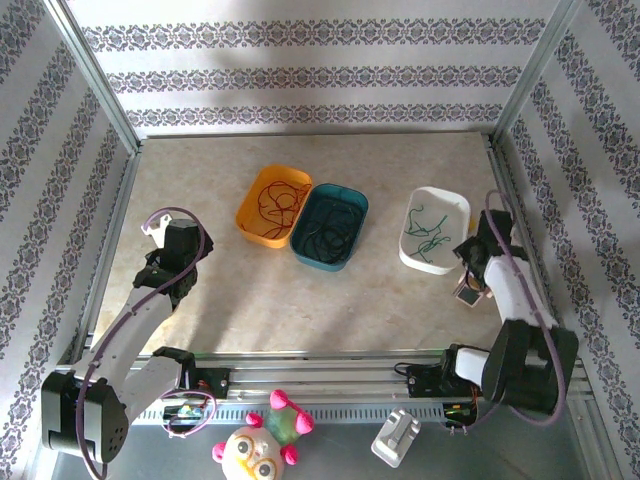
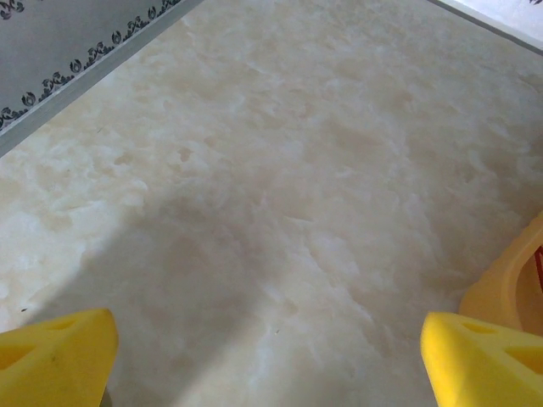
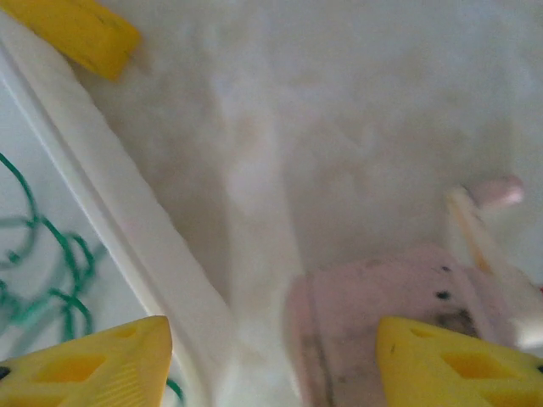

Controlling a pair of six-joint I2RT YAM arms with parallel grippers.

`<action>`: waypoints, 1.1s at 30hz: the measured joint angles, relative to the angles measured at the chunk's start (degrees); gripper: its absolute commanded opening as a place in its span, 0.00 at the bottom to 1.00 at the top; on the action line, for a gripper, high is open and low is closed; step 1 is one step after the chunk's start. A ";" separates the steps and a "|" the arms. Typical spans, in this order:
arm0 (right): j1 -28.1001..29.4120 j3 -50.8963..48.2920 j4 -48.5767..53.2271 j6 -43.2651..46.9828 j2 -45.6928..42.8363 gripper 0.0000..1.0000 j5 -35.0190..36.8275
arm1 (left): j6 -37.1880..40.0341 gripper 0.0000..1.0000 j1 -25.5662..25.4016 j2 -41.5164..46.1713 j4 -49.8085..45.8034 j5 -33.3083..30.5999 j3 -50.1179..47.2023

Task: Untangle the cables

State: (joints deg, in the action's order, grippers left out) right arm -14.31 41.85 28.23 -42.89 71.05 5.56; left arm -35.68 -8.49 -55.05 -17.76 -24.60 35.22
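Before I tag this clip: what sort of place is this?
Likely a robot test enclosure: patterned panels on a metal frame wall in a marble-look table, with cables in an orange bin, teal bin and white bin.

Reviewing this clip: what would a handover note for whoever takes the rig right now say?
Left claw: open, empty, over bare table beside the orange bin.
Right claw: open, at the white bin's rim, above a blurred pink thing.
Red cables lie in the orange bin, black cables in the teal bin, green cables in the white bin.
Done: colours separated.
Left: each bunch looks looped; remaining knots cannot be judged.
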 measured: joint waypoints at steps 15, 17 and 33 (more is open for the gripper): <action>2.38 10.67 -8.48 10.58 17.68 0.61 -11.13 | 0.00 0.92 0.00 1.31 -1.18 1.64 0.00; 5.46 10.95 -8.87 11.85 18.05 0.60 -12.44 | 0.00 0.92 0.00 0.98 -1.16 1.92 0.00; 15.67 -7.39 -21.24 17.64 -20.46 0.98 3.43 | 2.49 0.99 0.07 -3.85 1.18 -7.21 -0.11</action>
State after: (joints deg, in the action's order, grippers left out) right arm 1.37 34.46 6.98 -25.26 50.59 8.99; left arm -33.19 -8.43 -58.89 -16.58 -31.81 35.11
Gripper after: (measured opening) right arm 0.826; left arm 0.992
